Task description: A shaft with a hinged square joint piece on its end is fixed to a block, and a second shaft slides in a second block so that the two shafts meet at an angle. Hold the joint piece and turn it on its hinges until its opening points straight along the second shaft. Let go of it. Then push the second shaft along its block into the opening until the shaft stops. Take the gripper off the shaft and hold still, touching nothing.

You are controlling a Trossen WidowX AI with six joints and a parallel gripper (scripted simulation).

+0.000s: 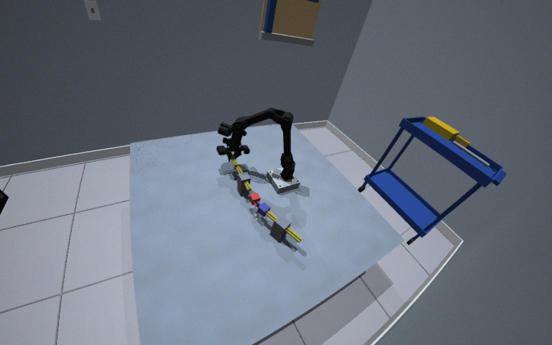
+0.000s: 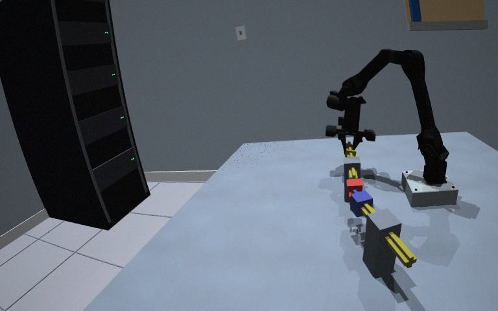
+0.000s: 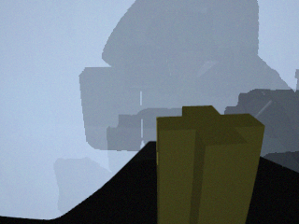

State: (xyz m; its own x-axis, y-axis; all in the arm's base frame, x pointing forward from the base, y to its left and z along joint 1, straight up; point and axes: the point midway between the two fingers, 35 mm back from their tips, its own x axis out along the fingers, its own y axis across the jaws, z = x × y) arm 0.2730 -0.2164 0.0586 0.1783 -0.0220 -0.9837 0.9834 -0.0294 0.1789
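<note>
My gripper (image 1: pixel 232 157) (image 2: pixel 349 147) (image 3: pixel 183 150) points down and is shut on the far end of the second yellow shaft (image 1: pixel 247 186) (image 2: pixel 353 173) (image 3: pixel 175 182). This shaft runs through the far grey block (image 1: pixel 243 176) (image 2: pixel 351 160) and reaches the red joint piece (image 1: pixel 254 198) (image 2: pixel 354 184); how deep it sits there is hidden. The red piece is hinged to the blue piece (image 1: pixel 264 208) (image 2: pixel 361 202) on the first yellow shaft (image 1: pixel 293 234) (image 2: pixel 400 249), which passes through the near grey block (image 1: pixel 277 231) (image 2: pixel 373 245). A wider yellow part (image 2: pixel 350 151) shows between my fingers and the far block.
The arm's pale base (image 1: pixel 282 182) (image 2: pixel 433 197) stands right of the far block on the blue-grey table top (image 1: pixel 182 244) (image 2: pixel 220 238). A blue cart (image 1: pixel 402 199) is beyond the table to the right. A dark rack (image 2: pixel 91 120) stands at the left.
</note>
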